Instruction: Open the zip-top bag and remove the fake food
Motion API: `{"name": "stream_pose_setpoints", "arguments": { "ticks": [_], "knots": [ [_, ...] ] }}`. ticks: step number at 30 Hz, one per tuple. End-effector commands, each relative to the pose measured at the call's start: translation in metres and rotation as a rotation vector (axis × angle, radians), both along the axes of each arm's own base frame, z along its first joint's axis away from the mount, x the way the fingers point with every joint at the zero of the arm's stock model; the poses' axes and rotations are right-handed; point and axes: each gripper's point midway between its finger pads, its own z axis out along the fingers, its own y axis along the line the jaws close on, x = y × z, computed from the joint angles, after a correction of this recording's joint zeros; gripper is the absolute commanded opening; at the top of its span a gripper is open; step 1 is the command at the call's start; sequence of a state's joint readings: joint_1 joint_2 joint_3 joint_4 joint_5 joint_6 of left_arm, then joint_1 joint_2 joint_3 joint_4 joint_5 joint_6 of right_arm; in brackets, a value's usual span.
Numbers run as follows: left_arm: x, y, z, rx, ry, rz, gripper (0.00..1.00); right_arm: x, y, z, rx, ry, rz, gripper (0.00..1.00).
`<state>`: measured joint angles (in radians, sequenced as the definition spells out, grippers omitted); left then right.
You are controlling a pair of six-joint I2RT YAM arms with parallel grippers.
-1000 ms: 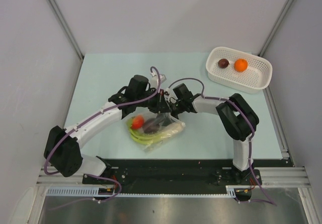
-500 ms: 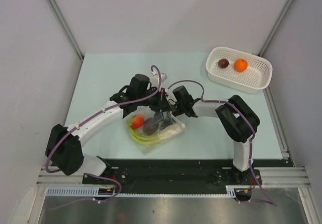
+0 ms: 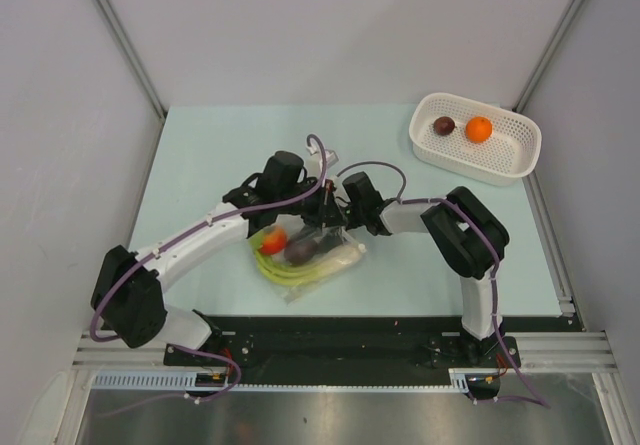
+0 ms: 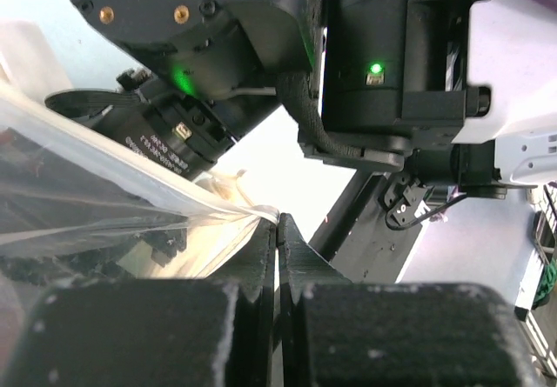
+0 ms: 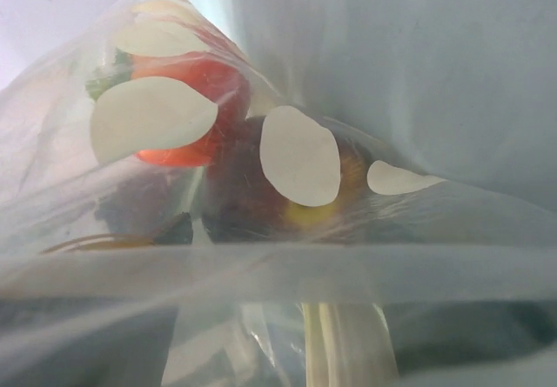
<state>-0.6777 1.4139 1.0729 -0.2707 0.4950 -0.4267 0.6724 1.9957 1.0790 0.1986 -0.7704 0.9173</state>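
The zip-top bag point(image 3: 305, 255) lies at the table's near middle with a red tomato point(image 3: 273, 239), a dark lump point(image 3: 300, 251), green stalks point(image 3: 290, 274) and a pale beige piece point(image 3: 340, 257) inside. My left gripper point(image 3: 322, 213) is shut on the bag's upper edge; in the left wrist view the gripper point(image 4: 277, 223) pinches the clear film point(image 4: 113, 204). My right gripper point(image 3: 334, 221) is at the bag's mouth. In the right wrist view film covers everything: tomato point(image 5: 187, 100), dark lump point(image 5: 244, 191), zip strip point(image 5: 278, 270). Its fingers show only as dark shapes set apart.
A white perforated basket point(image 3: 505, 160) stands at the back right and holds a dark lump point(image 3: 444, 125) and an orange ball point(image 3: 479, 129). The two wrists are close together over the bag. Grey walls close in the table on three sides.
Both wrists have shifted: the left one to the right, the right one left and deeper against the bag's mouth. The bag's top edge is pulled up a little.
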Motion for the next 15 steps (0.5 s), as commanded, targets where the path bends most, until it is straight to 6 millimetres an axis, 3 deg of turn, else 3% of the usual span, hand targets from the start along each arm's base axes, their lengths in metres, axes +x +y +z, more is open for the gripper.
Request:
{"name": "stream_pose_setpoints", "arguments": {
  "ticks": [1, 3, 6, 15],
  "knots": [
    [-0.011, -0.005, 0.026, -0.075, -0.063, -0.041, 0.0, 0.006, -0.003, -0.014, -0.04, 0.014, -0.043, 0.82],
    [-0.011, -0.004, 0.025, -0.074, -0.064, -0.037, 0.0, 0.006, -0.002, -0.015, -0.044, 0.013, -0.045, 0.76],
    [-0.013, -0.002, 0.024, -0.072, -0.065, -0.032, 0.0, 0.007, -0.004, -0.016, -0.055, 0.013, -0.051, 0.5],
    [-0.006, 0.008, 0.016, -0.033, -0.087, 0.024, 0.0, 0.002, -0.013, -0.002, -0.08, -0.044, -0.02, 0.17]
  ]
}}
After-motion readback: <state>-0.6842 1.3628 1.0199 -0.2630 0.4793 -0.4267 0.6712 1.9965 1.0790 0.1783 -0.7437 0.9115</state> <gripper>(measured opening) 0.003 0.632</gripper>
